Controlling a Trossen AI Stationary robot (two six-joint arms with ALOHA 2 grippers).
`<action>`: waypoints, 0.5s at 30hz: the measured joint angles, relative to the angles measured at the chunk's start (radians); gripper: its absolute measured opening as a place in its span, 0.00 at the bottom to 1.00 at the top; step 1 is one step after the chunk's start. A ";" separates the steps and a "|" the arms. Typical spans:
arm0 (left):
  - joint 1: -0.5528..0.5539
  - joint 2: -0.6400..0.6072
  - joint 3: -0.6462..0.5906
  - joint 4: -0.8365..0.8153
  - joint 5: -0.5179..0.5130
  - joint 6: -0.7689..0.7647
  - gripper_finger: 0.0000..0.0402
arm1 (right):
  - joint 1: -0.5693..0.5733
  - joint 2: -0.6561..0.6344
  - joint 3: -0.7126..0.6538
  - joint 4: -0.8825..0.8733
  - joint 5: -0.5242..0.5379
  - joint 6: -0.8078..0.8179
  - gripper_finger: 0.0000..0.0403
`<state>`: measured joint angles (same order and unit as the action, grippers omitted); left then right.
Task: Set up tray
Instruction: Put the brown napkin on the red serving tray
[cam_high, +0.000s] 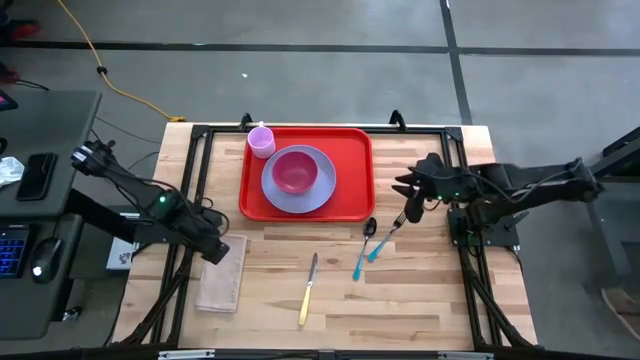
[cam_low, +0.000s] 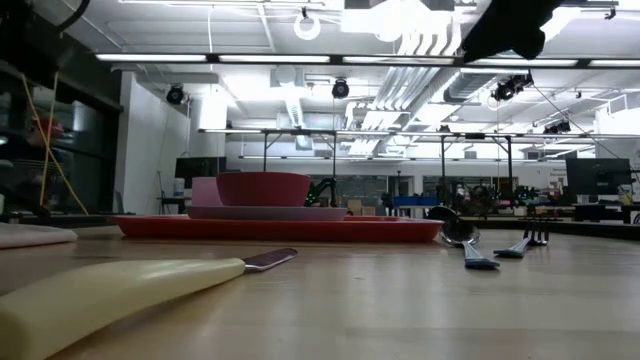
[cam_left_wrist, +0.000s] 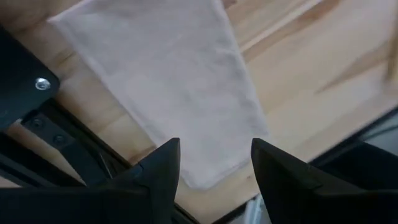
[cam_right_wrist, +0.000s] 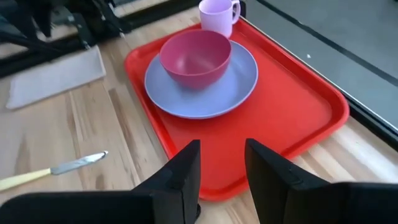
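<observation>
The red tray (cam_high: 352, 190) lies at the table's far middle and bears a lavender plate (cam_high: 320, 195), a pink bowl (cam_high: 294, 172) and a pale pink mug (cam_high: 261, 140). My right gripper (cam_right_wrist: 222, 155) hovers open off the tray's right edge (cam_right_wrist: 311, 137), pointing slantwise down at it, with nothing between its fingers. A beige napkin (cam_left_wrist: 168, 81) lies flat near the table's left edge. My left gripper (cam_left_wrist: 214, 149) hangs open above the napkin's far end (cam_high: 232, 243), pointing steeply down.
A knife (cam_high: 308, 288) with a pale yellow handle lies near the table's middle front. A spoon (cam_high: 364, 245) and a fork (cam_high: 386, 238) with teal handles lie right of it, below the tray's right corner. The black frame (cam_high: 200, 150) rims the table.
</observation>
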<state>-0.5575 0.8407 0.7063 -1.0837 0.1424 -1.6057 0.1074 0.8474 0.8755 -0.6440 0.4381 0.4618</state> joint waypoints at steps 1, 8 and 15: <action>0.000 0.019 0.000 0.001 0.000 0.000 0.57 | 0.000 -0.015 -0.027 0.024 0.000 0.000 0.26; 0.000 0.176 0.000 -0.003 -0.002 -0.045 0.57 | -0.002 -0.118 -0.179 0.205 -0.003 0.010 0.26; 0.000 0.304 -0.001 0.092 0.050 -0.128 0.57 | -0.003 -0.155 -0.217 0.264 -0.007 0.010 0.26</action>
<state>-0.5571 1.1447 0.7055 -0.9921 0.1923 -1.7337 0.1043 0.6926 0.6586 -0.3804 0.4310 0.4721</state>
